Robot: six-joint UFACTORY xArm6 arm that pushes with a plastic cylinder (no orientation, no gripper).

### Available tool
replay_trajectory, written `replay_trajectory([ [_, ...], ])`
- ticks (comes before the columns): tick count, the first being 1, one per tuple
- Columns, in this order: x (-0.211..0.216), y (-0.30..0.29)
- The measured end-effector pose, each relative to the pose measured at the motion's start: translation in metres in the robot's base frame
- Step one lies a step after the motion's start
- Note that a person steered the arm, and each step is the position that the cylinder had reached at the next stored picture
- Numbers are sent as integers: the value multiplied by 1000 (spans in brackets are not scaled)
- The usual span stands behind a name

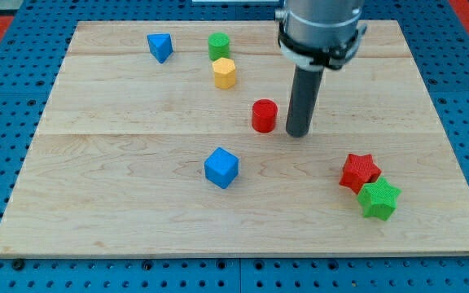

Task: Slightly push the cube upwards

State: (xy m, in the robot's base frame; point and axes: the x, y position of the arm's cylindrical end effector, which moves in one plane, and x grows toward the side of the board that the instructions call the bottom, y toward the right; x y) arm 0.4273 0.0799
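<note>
A blue cube (pixel 221 168) sits on the wooden board (pixel 120 203), a little left of the middle and toward the view's bottom. My tip (pixel 297 133) rests on the board up and to the right of the cube, well apart from it. The tip stands just right of a red cylinder (pixel 264 115), with a small gap between them. The rod rises to the arm's grey body at the view's top.
A blue triangular block (pixel 160 46) lies at the top left. A green cylinder (pixel 218 45) and a yellow hexagonal block (pixel 225 72) sit close together at the top middle. A red star (pixel 359 172) and a green star (pixel 379 199) touch at the lower right.
</note>
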Motion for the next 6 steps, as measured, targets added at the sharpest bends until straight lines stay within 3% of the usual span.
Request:
replay_trajectory([
  [1,-9,-49],
  [2,-10,-36],
  [3,18,-9],
  [4,98,-31],
  [5,135,-77],
  [6,78,-89],
])
